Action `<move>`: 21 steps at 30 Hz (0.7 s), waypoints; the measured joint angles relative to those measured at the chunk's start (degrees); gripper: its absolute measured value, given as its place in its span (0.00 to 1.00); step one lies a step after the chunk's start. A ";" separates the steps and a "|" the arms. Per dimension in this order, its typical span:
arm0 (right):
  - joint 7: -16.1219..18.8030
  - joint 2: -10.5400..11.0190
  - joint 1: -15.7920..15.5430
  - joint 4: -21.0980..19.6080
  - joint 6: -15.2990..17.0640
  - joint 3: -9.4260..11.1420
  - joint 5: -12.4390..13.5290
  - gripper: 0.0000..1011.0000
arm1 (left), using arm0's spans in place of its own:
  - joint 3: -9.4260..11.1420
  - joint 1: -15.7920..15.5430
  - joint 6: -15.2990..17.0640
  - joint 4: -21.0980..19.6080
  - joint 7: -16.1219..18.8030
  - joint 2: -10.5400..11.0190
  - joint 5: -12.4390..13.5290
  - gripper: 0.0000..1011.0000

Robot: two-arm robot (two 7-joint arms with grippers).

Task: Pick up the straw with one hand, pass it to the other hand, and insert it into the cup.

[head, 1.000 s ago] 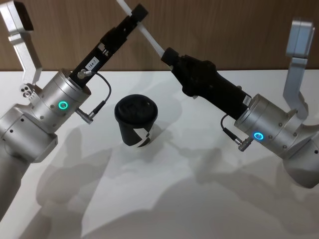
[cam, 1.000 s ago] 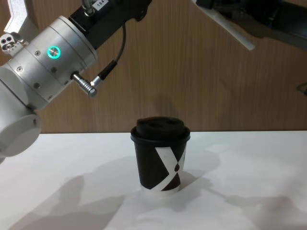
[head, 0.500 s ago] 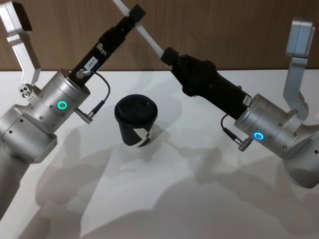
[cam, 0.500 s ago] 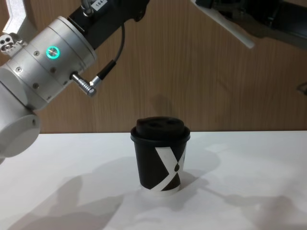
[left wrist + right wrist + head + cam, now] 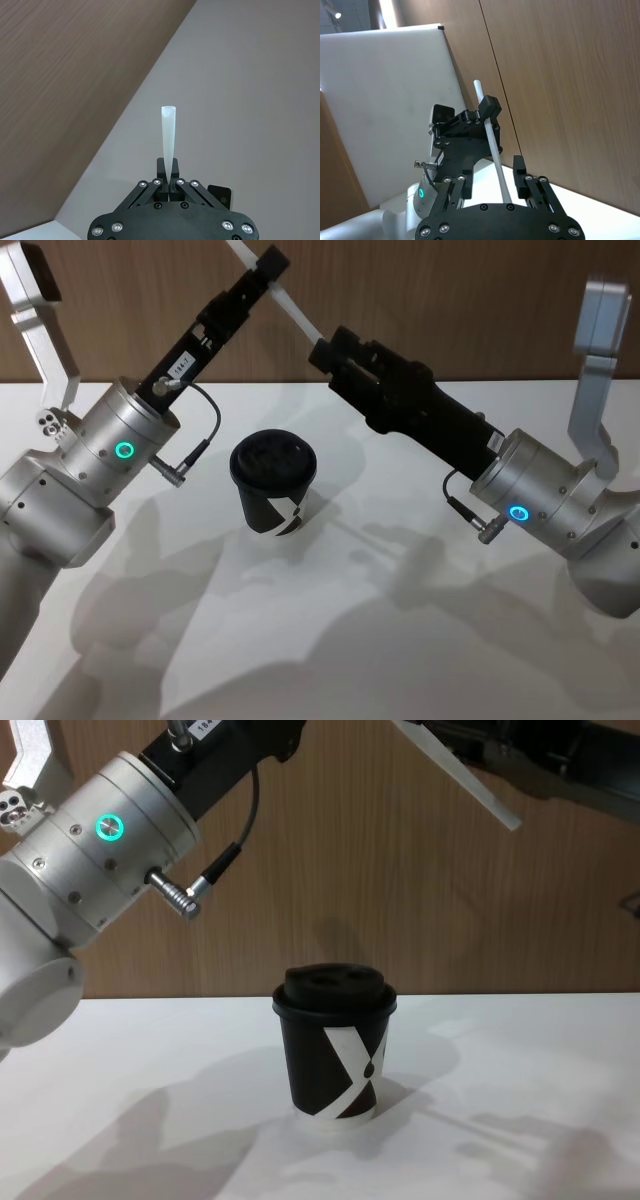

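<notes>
The white straw [image 5: 285,302] slants above and behind the black cup [image 5: 273,485], with my left gripper [image 5: 270,262] shut on its upper part. In the left wrist view the straw [image 5: 168,132] sticks out from between the closed fingers [image 5: 158,181]. My right gripper [image 5: 330,345] is open at the straw's lower end, and in the right wrist view its fingers [image 5: 520,170] stand apart on either side of the straw [image 5: 495,150]. The lidded cup [image 5: 335,1055] stands upright on the white table [image 5: 350,640], well below the straw [image 5: 460,780].
A wood-panelled wall [image 5: 400,900] rises behind the table. Both silver arm joints, the left with a green ring and the right with a blue one, hang over the table's left and right sides, flanking the cup.
My right gripper has opened and let go of the straw's lower end. The left gripper keeps its hold, and the straw has shifted slightly.
</notes>
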 joint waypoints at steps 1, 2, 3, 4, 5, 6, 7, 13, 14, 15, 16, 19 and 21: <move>0.00 0.00 0.00 0.00 0.00 0.00 0.00 0.48 | 0.04 0.00 -0.22 -0.03 0.09 0.07 0.13 0.01; 0.00 0.00 0.00 0.00 0.00 0.00 0.00 0.49 | 0.06 0.00 -0.45 -0.05 0.19 0.11 0.27 0.01; 0.00 0.00 0.00 0.00 0.00 0.00 0.00 0.55 | 0.09 0.00 -0.70 -0.09 0.31 0.18 0.46 0.01; 0.00 0.00 0.00 0.00 0.00 0.00 0.00 0.57 | 0.11 0.01 -0.96 -0.13 0.44 0.24 0.63 0.01; 0.00 0.00 0.00 0.00 0.00 0.00 0.00 0.61 | 0.15 0.04 -1.51 -0.23 0.75 0.39 1.05 0.01; 0.00 0.00 0.00 0.00 0.00 0.00 0.00 0.65 | 0.19 0.07 -1.87 -0.29 0.97 0.49 1.37 0.01; 0.00 0.00 0.00 0.00 0.00 0.00 0.00 0.69 | 0.24 0.12 -2.60 -0.38 1.44 0.65 1.97 0.01; 0.00 0.00 0.00 0.00 0.00 0.00 0.00 0.84 | 0.38 0.36 -5.42 -0.75 3.41 1.52 4.42 0.01; 0.00 0.00 0.00 0.00 0.00 0.00 0.00 0.89 | 0.38 0.36 -5.42 -0.75 3.41 1.52 4.42 0.01; 0.00 0.00 0.00 0.00 0.00 0.00 0.00 0.91 | 0.43 0.42 -6.13 -0.85 3.99 1.78 5.12 0.01; 0.00 0.00 0.00 0.00 0.00 0.00 0.00 0.92 | 0.51 0.48 -6.95 -0.96 4.71 2.12 5.98 0.01; 0.00 0.00 0.00 0.00 0.00 0.00 0.00 0.99 | 0.62 0.52 -7.96 -1.18 5.64 2.68 7.16 0.01; 0.00 0.00 0.00 0.00 0.00 0.00 0.00 0.99 | 0.75 0.56 -9.04 -1.39 6.65 3.17 8.63 0.01</move>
